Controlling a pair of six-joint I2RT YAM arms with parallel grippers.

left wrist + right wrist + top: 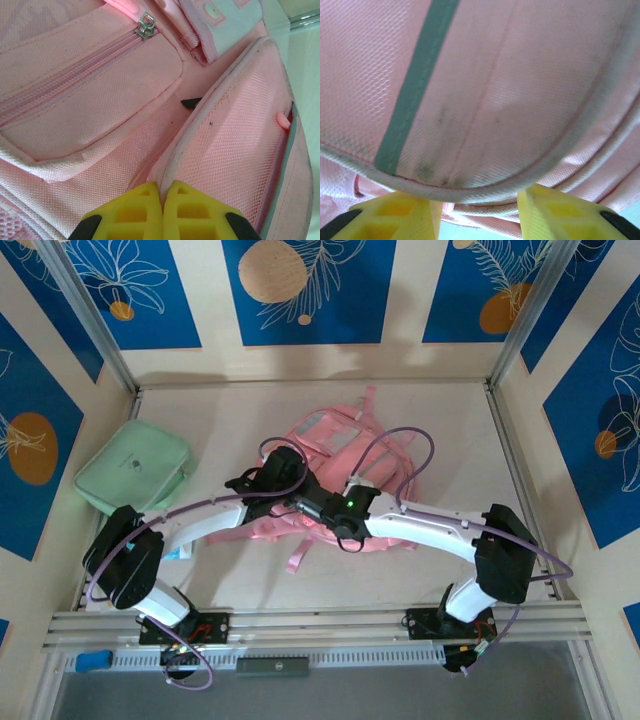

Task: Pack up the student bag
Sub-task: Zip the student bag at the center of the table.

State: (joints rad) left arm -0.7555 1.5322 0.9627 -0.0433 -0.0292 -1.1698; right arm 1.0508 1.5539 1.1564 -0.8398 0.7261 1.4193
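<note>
Left hand (pixel 161 189), yellow fingers pressed together, pinches the pale piped rim of a mesh side pocket on the student bag (pixel 322 432). This large pink fabric backpack lies mid-way across the bench (pixel 230 410), directly ahead of both arms, its long axis running near to far and its windowed panel toward the far wall. Right hand (pixel 476 200), part open and gripping nothing, straddles the bag's curved piped edge, so only a closing is judged needed.
</note>
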